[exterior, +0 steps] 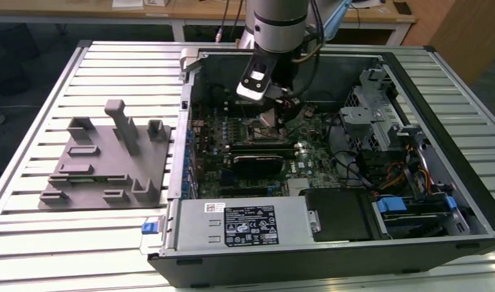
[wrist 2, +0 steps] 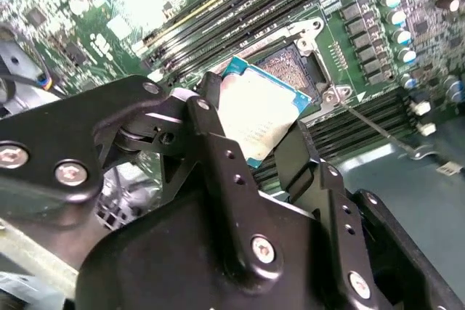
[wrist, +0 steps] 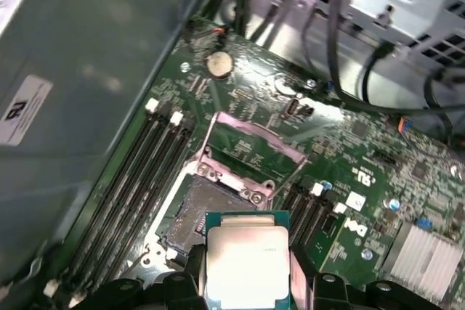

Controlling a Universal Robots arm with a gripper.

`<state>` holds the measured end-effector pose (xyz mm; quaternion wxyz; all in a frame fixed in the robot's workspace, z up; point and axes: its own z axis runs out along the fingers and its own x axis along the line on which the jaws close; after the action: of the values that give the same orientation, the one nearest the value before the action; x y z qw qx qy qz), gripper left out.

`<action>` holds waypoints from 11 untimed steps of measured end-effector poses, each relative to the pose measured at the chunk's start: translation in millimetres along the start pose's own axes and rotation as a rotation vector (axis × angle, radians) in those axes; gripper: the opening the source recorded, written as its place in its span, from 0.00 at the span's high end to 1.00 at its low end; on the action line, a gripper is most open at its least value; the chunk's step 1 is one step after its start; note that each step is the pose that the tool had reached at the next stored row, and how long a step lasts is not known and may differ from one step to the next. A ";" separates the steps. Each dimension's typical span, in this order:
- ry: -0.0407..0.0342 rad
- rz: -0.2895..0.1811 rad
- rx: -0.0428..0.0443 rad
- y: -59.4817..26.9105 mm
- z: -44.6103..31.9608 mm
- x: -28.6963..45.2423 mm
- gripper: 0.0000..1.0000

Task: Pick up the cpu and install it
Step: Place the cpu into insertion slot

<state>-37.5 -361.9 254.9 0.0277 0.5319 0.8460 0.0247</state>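
The cpu point(wrist: 247, 259) is a flat square chip with a silvery top and a pale rim, and my gripper point(wrist: 247, 275) is shut on it, one black finger on each of two opposite edges. In the second wrist view the cpu point(wrist 2: 258, 115) hangs tilted between the fingers point(wrist 2: 212, 132) just above the open socket point(wrist 2: 294, 70). The first wrist view shows the socket point(wrist: 200, 212) bare, with its metal load plate point(wrist: 251, 143) swung up behind it. In the exterior view the arm point(exterior: 276, 24) reaches down into the computer case point(exterior: 442, 91) over the motherboard.
Black memory slots point(wrist: 138, 179) run beside the socket. A thin metal lever point(wrist 2: 378, 125) sticks out from the socket. On the board sit a grey ridged heatsink point(wrist: 429, 259) and a coin cell point(wrist: 218, 63). A grey fixture point(exterior: 109, 158) stands on the slatted table at the exterior view's left.
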 end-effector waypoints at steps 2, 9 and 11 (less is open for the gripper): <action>-0.0025 0.035 0.0007 0.0 0.1 0.0 0.46; -0.0115 0.162 0.0033 0.0 0.6 0.0 0.46; -0.0141 0.197 0.0040 0.0 0.8 0.0 0.46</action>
<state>-37.5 -361.8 254.1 0.0300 0.6129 0.7893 0.0219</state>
